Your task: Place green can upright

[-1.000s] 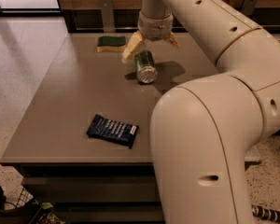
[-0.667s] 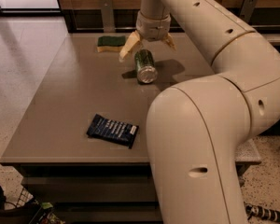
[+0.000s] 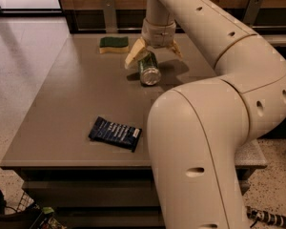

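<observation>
The green can (image 3: pixel 149 69) lies on its side on the grey table (image 3: pixel 76 94), its shiny silver end facing the camera. My gripper (image 3: pixel 154 53) reaches down from above and is right over the can's far end. It is open, with one cream fingertip (image 3: pixel 133 56) to the left of the can and the other to the right. The fingers straddle the can and do not clamp it.
A green-and-yellow sponge (image 3: pixel 114 44) lies at the table's back, left of the gripper. A dark blue snack packet (image 3: pixel 115 133) lies near the front edge. My arm's large cream links (image 3: pixel 200 142) fill the right side and hide that part of the table.
The gripper has come down a little closer around the can. The can, the sponge and the packet have not moved.
</observation>
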Tool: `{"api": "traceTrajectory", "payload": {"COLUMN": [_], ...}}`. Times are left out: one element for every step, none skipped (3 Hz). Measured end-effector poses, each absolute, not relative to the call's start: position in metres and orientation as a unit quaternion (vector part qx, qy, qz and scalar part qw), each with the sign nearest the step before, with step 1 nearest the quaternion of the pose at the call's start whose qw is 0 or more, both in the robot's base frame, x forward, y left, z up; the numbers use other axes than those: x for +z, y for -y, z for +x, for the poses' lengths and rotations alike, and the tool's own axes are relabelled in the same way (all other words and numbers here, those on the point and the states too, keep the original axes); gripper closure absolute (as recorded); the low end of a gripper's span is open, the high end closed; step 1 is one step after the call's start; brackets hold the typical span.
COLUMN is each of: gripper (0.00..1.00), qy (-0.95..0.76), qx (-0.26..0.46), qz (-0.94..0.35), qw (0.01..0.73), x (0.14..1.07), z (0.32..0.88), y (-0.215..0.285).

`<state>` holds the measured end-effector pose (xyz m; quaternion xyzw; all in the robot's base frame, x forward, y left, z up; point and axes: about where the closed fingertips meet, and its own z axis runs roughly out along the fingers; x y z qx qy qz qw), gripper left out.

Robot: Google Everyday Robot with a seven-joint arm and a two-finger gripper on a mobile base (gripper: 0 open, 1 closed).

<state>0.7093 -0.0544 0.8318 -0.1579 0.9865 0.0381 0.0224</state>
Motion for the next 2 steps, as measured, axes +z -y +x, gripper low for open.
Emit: {"api": "traceTrajectory", "payload": {"gripper": [0.32, 0.63], "qy": [-0.988, -0.988], "qx": [0.033, 0.037], "qz": [-0.147, -0.148], "qw": [0.015, 0.031], "x": [0.8205, 0.8173], "z": [0.7067, 0.7160], "y": [0.0601, 0.0547]}}
